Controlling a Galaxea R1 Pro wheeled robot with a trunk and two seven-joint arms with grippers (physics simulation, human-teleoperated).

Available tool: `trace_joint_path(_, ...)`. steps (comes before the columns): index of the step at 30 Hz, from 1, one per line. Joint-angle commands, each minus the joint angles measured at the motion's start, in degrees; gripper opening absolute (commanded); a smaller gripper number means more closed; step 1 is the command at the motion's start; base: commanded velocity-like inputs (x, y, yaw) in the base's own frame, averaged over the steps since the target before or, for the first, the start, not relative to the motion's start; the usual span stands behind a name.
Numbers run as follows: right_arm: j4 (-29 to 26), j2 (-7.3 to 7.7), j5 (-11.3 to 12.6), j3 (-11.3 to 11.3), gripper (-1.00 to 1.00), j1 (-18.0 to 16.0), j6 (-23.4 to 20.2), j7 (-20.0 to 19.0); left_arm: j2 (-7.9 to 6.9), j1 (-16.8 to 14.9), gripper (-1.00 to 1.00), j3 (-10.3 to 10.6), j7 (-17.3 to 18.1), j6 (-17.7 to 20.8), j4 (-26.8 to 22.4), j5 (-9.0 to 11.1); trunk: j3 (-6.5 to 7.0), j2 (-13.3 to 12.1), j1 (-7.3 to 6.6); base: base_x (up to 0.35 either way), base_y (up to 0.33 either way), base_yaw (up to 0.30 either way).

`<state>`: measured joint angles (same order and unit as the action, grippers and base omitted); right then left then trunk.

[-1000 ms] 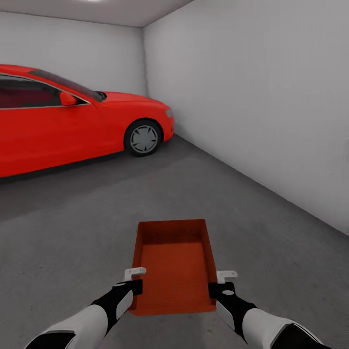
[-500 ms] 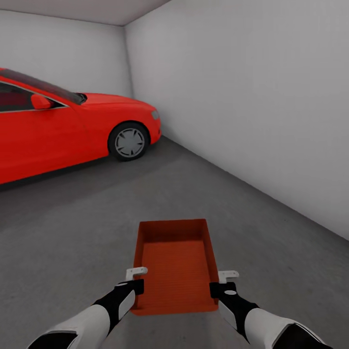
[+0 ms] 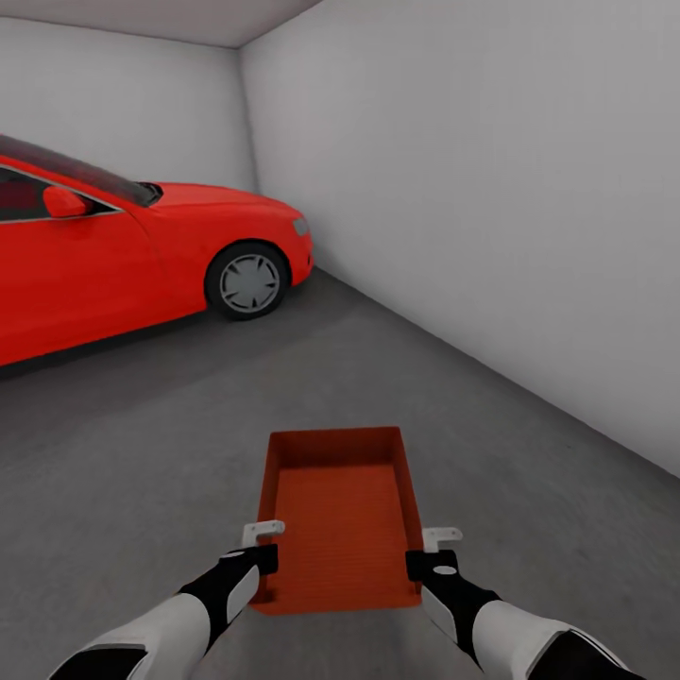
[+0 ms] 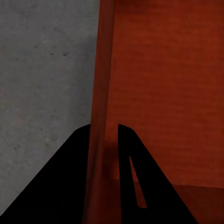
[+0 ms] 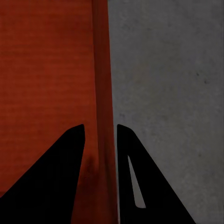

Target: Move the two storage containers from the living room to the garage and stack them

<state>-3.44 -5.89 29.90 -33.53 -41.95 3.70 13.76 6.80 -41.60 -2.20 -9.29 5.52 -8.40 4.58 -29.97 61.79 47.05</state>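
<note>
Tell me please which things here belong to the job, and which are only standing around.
Belong to the job:
- storage container, gripped on both side walls
- left hand and right hand, each shut on a wall
- garage floor, dark grey concrete

Only standing around:
- red car, parked ahead on the left
- white walls

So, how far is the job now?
Done: one storage container has reached the garage, beside the red car. In hand: left gripper and right gripper each clamp a side wall, holding it over the grey floor. Left: set it down; no second container is seen here.
</note>
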Motion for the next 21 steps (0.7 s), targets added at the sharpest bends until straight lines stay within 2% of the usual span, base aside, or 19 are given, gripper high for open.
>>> trace_joint_path(1,-0.25,0.88,-0.37,1.53,-1.0,-0.06,0.88,-3.21,-2.49,0.03,-1.0,2.28,-0.21,0.28,0.63,1.89,-0.05,0.03,0.03,0.322,0.0,0.0)
trace_joint_path(8,-0.25,0.94,-0.37,1.53,-1.0,-0.06,0.88,-3.14,-2.49,0.03,-1.0,2.28,-0.21,0.28,0.63,1.92,-0.02,0.03,0.03,0.322,0.0,-0.023)
trace_joint_path(21,-0.25,0.85,-0.37,1.53,-1.0,-0.06,0.87,-3.12,-2.49,0.03,-1.0,2.26,-0.21,0.28,0.64,1.93,0.26,0.03,0.03,0.322,0.0,-0.23)
